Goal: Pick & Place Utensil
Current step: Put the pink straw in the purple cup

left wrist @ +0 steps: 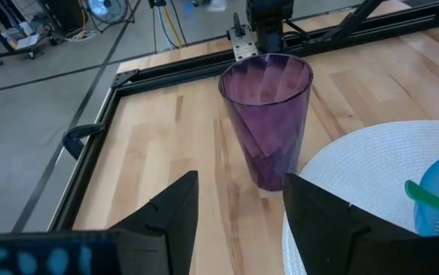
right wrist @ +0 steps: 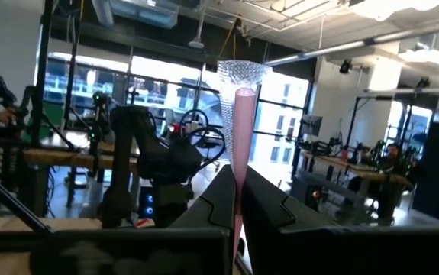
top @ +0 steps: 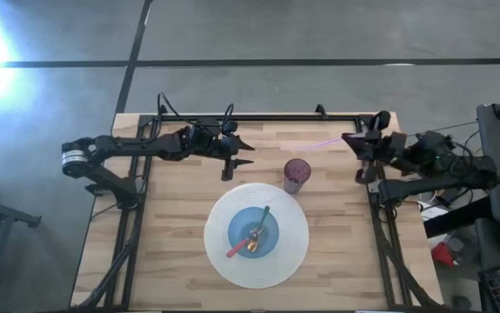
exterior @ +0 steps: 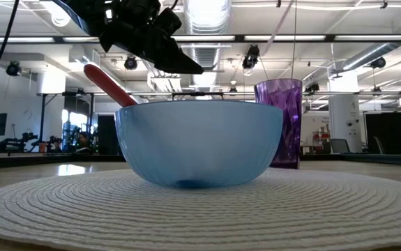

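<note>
Here the left gripper point(top: 243, 156) hovers partly open above the wooden worktop point(top: 171, 217), facing the purple plastic cup point(top: 296, 174); the right gripper point(top: 354, 139) pinches a pink translucent utensil point(top: 321, 143) aloft.

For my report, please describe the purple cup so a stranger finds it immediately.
Start at the round white placemat in the middle of the wooden table. Just off its far-right edge stands the purple cup, upright, translucent, taller than the blue bowl.

Bowl point(top: 253, 234) on placemat point(top: 293, 252), cup point(top: 296, 175) just beyond.
</note>
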`<state>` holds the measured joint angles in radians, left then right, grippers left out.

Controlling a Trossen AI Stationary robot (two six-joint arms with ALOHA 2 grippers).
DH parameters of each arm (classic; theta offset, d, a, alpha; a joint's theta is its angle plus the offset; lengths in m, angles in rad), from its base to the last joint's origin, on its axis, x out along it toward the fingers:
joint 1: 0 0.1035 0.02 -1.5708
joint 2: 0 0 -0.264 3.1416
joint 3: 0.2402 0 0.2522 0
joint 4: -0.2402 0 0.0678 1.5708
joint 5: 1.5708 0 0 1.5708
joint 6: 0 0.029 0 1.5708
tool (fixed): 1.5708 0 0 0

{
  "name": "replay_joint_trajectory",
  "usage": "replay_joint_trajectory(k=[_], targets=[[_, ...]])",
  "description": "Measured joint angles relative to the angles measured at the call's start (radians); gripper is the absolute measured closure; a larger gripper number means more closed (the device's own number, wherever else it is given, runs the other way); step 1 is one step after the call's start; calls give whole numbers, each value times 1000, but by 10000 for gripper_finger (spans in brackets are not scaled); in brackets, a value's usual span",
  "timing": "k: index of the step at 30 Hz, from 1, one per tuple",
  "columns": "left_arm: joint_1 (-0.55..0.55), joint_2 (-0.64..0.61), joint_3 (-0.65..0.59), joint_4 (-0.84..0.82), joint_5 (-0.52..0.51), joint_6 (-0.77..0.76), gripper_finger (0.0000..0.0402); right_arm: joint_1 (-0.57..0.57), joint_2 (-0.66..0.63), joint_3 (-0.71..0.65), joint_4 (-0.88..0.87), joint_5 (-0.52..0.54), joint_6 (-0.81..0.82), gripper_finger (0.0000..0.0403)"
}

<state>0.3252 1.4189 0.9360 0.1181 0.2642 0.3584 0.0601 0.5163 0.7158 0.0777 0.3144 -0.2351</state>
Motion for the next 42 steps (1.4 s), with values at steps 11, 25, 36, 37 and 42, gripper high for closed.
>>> replay_joint_trajectory(k=[11,25,36,37,42], targets=[[0,0,0,0,1,0,218,-15,-69,-2,-158,4,196,394],[0,0,0,0,3,0,219,-30,14,-84,-192,110,365,394],[0,0,0,1,3,0,220,-106,17,-183,-147,105,509,394],[0,0,0,1,3,0,220,-109,22,-192,-147,104,521,394],[0,0,0,1,3,0,220,-114,60,-244,-96,104,572,394]])
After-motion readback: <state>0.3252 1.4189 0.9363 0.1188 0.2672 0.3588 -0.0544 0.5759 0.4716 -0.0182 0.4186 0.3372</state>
